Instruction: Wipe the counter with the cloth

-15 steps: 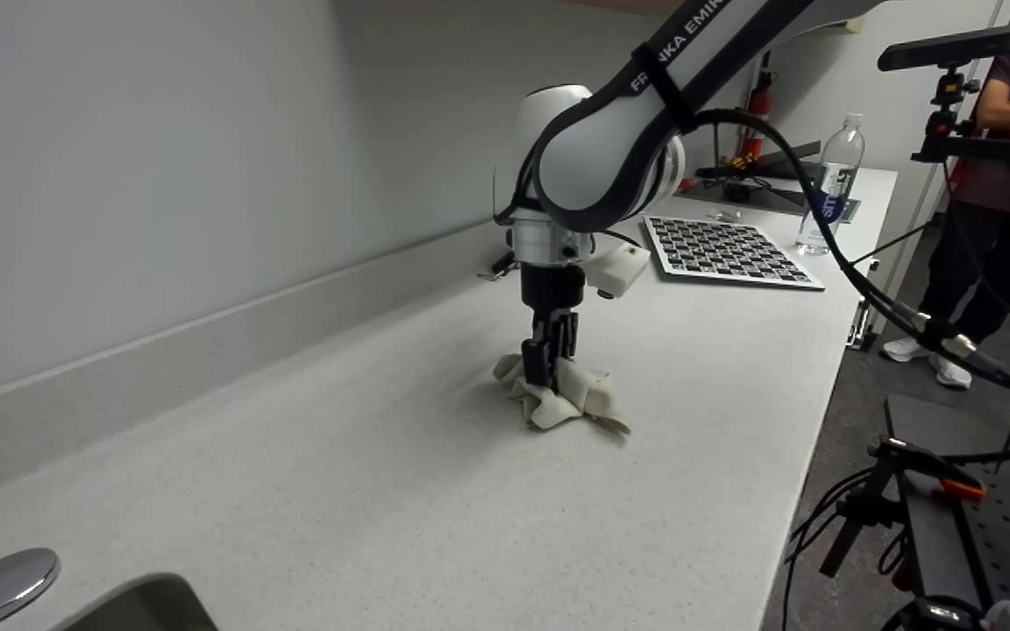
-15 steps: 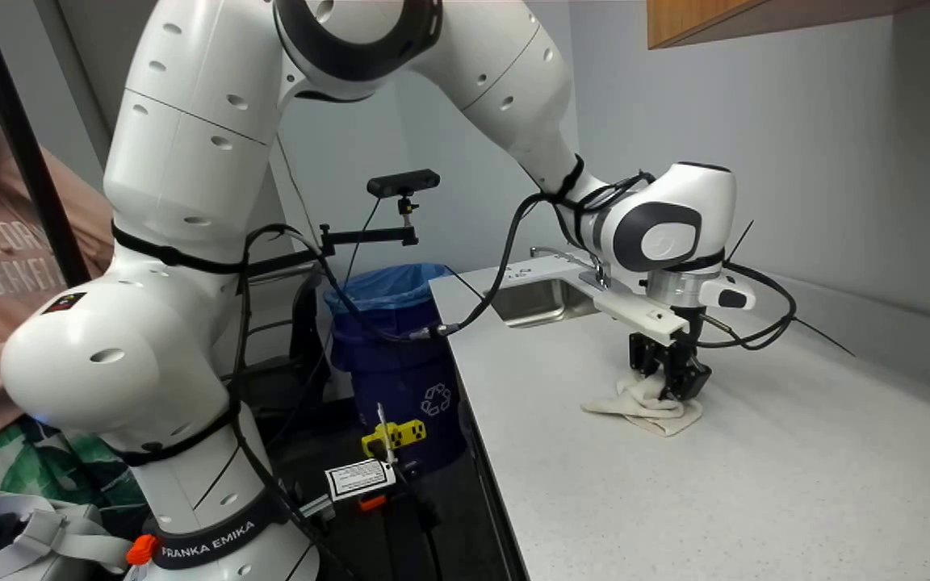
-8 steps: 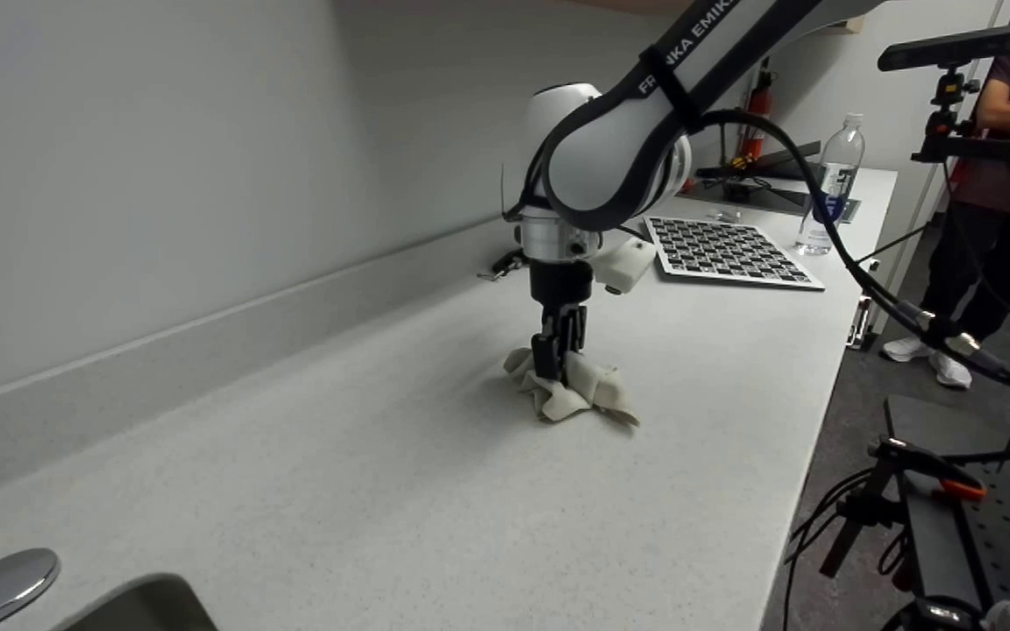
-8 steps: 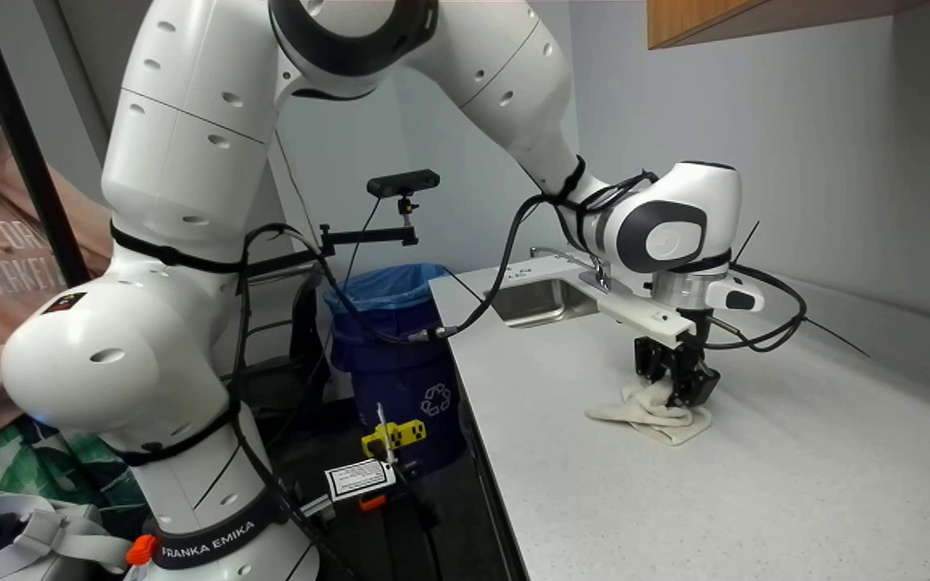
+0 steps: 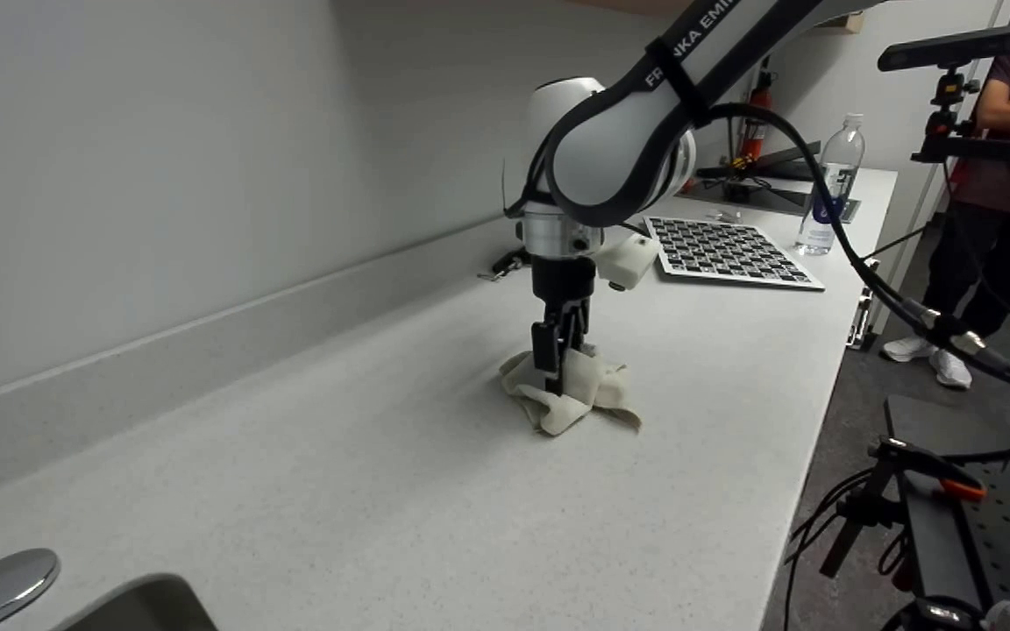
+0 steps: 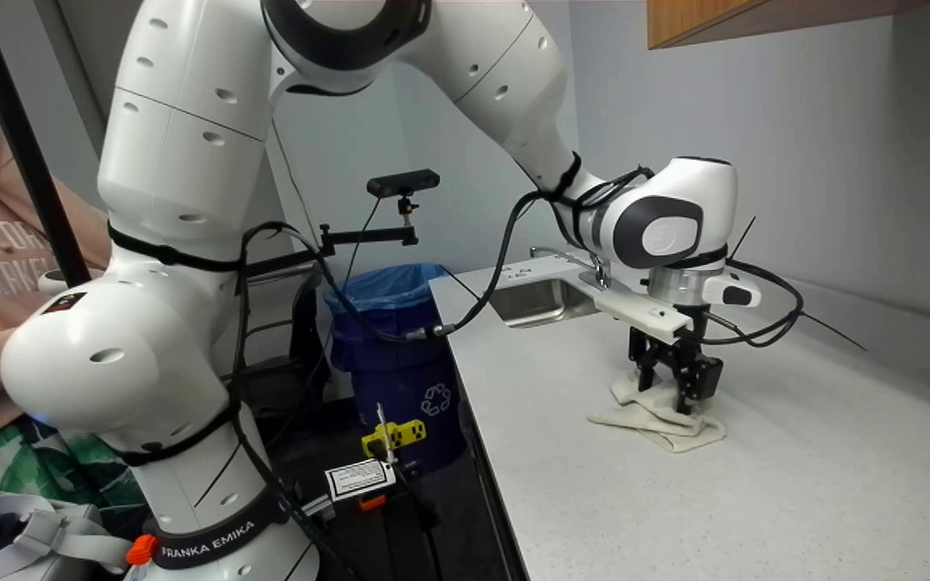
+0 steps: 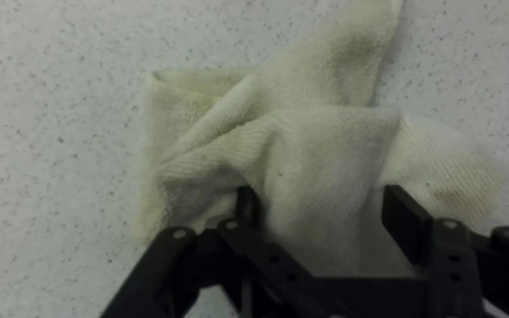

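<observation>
- Cloth (image 6: 649, 418): crumpled, resting on the counter (image 5: 365, 491) directly under the pincer (image 6: 663, 394); seen in both exterior views.
- Pincer: pointing down, fingers (image 7: 407, 223) set wide, slack folds lying between them.
- Cloth, wrist view: a ribbed flap spreads toward 3 o'clock from the pincer, bearing a faint brownish mark.
- Checkered board (image 5: 729, 251): flat on the counter, between 1 and 2 o'clock from the cloth in an exterior view.
- Bottle (image 5: 842, 175): upright, just beside the board.
- Sink (image 6: 550, 303): between 10 and 11 o'clock from the cloth in an exterior view.
</observation>
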You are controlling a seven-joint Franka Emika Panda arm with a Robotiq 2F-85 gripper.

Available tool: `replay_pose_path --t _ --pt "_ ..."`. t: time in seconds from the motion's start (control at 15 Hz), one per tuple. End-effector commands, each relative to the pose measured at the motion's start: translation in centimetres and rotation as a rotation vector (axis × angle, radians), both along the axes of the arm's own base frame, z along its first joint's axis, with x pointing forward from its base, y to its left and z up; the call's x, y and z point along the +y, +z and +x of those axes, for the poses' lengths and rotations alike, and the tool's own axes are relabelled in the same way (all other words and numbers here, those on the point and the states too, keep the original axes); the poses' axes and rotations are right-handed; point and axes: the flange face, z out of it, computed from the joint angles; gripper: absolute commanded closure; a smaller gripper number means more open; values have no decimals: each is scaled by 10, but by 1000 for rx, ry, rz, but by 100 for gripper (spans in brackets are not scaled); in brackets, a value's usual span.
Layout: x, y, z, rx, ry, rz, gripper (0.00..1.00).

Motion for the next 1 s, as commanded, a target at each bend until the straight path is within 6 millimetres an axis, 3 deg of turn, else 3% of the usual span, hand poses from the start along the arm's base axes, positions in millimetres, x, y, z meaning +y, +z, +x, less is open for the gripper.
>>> replay_pose_path --t 0.0,0.93 --pt "1 17 -21 -1 19 8 0" --pt "1 37 -80 -56 7 -7 0"
